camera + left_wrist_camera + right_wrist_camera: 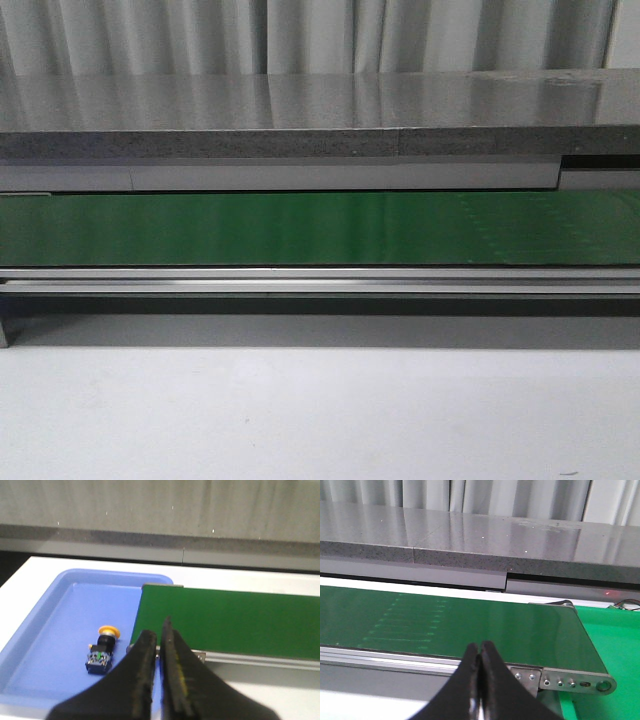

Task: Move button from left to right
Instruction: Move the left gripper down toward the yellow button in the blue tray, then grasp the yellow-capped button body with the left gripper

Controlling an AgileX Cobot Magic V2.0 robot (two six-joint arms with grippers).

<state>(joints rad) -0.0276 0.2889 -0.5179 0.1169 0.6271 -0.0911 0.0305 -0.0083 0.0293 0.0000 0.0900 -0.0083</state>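
The button (pixel 102 650), orange-yellow cap on a black body with bluish-green marks, lies on its side in a blue tray (pixel 45 630) beside the left end of the green conveyor belt (pixel 230 622). My left gripper (pixel 159 632) is shut and empty, above the tray's edge, to the right of the button and apart from it. My right gripper (pixel 480 650) is shut and empty, in front of the belt's right end (pixel 470 620). Neither gripper nor the button shows in the front view.
The green belt (pixel 320 228) runs across the front view with a metal rail (pixel 320 280) in front and a grey stone counter (pixel 300 110) behind. A green bin (pixel 610 635) sits past the belt's right end. White tabletop (pixel 320 410) lies in front.
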